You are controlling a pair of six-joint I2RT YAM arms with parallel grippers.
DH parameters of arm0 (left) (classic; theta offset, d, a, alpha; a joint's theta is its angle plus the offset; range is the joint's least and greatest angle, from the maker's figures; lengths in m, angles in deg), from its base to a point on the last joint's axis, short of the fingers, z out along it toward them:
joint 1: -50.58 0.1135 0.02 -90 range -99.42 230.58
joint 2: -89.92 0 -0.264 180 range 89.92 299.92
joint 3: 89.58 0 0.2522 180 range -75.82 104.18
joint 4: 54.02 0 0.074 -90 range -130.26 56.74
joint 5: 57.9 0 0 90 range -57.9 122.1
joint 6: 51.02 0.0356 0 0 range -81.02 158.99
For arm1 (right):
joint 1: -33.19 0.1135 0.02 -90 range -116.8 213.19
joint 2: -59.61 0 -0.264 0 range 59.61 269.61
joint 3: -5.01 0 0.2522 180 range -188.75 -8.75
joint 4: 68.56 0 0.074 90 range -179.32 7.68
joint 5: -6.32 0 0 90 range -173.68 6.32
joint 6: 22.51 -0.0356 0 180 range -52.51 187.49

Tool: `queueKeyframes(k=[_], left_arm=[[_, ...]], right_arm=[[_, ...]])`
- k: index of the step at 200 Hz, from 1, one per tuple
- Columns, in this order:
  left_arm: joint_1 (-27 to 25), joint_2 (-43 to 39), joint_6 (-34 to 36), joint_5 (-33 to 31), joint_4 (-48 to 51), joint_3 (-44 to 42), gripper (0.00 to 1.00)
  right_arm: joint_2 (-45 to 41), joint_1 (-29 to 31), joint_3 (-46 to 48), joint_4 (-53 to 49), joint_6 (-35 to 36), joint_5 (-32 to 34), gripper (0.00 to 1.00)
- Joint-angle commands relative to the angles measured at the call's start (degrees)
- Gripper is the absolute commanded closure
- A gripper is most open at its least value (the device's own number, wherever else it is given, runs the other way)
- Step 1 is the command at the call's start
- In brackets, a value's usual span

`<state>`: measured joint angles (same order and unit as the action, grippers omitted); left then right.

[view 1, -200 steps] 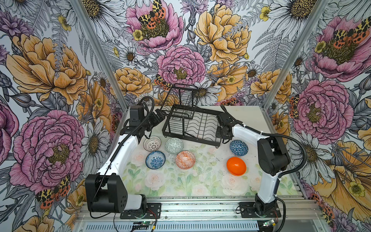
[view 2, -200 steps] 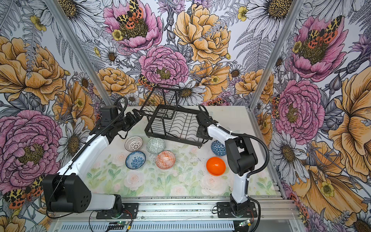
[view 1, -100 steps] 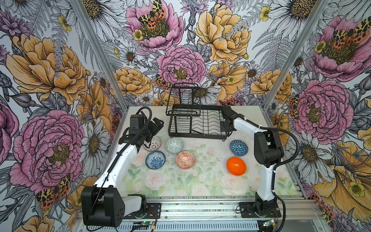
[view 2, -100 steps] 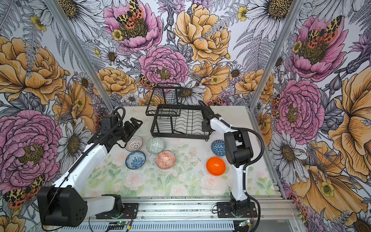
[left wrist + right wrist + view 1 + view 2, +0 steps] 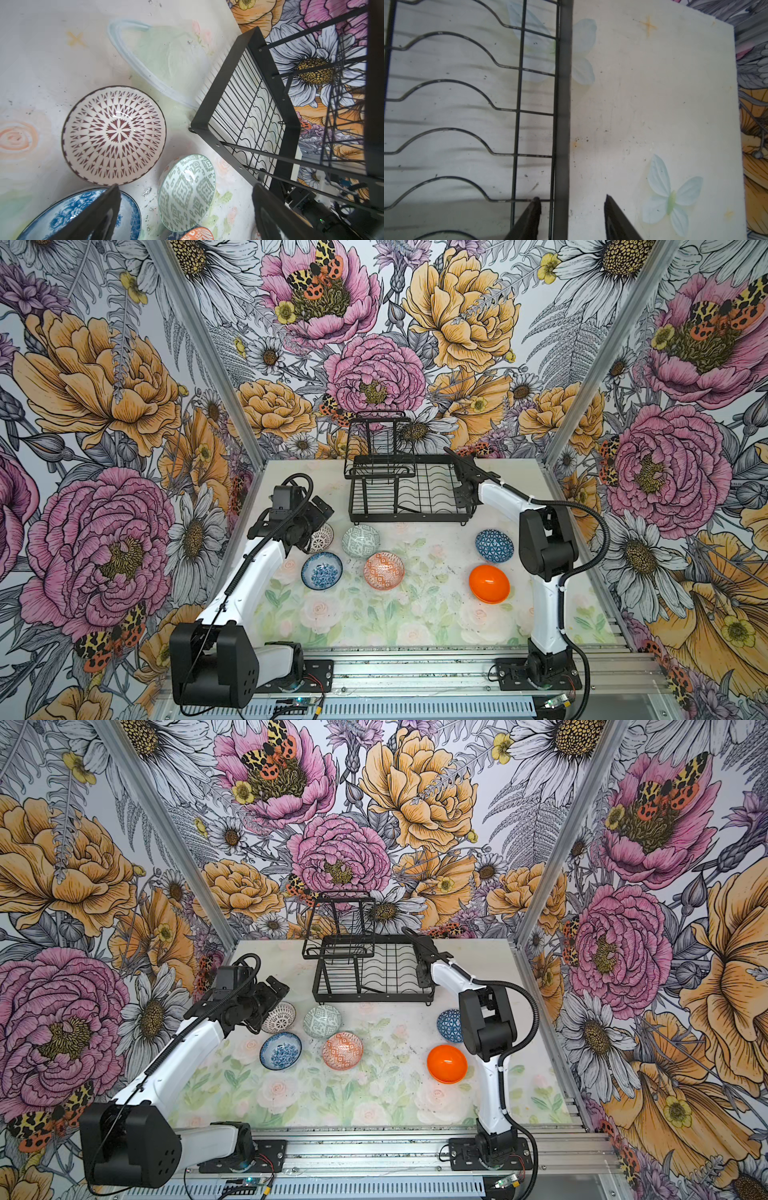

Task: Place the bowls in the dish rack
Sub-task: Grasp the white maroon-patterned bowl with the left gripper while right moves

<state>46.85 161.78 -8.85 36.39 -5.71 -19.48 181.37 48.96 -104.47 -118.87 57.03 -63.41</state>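
Floral tabletop [image 5: 415,622], black wire dish rack [image 5: 411,515]

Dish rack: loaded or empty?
Empty: the dish rack holds only bare wires in both top views; the bowls sit on the table.

Dish rack [image 5: 411,515] at 12 o'clock on the worktop [image 5: 415,614], six bowls [image 5: 384,571] before it.
Four cluster at 9 o'clock, two behind two; the other two lie at 3 o'clock, one before the other, well apart from the cluster.
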Motion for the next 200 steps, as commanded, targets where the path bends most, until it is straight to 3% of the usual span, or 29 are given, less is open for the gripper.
queueKeyframes(k=[1,34,46,92,144,174,200], left_arm=[[-0.2,-1.2,2.0,-8.3,4.0,0.1,0.01],[-1.5,-2.6,3.3,-12.1,6.1,0.2,0.01],[-1.1,-3.2,2.7,-12.8,6.5,-0.2,0.01],[3.8,-4.1,1.6,-14.8,9.1,-0.9,0.01],[8.0,-0.6,4.6,-1.3,10.7,0.0,0.01],[9.3,1.7,5.8,5.4,10.6,0.9,0.01],[10.7,2.6,4.4,7.6,10.6,0.1,0.01]], right_arm=[[-7.6,0.1,2.3,0.0,-3.4,3.2,0.29],[-15.9,0.1,7.5,0.0,-11.5,4.9,0.01],[-18.8,0.1,9.6,0.0,-15.7,5.8,0.01],[-28.6,0.0,18.1,0.1,-21.2,1.1,0.0],[-37.5,0.5,27.9,0.2,-29.1,-14.8,0.01],[-43.7,7.4,32.0,0.6,-27.5,-10.5,0.01],[-48.6,11.4,34.1,0.5,-28.2,-12.0,0.0]])
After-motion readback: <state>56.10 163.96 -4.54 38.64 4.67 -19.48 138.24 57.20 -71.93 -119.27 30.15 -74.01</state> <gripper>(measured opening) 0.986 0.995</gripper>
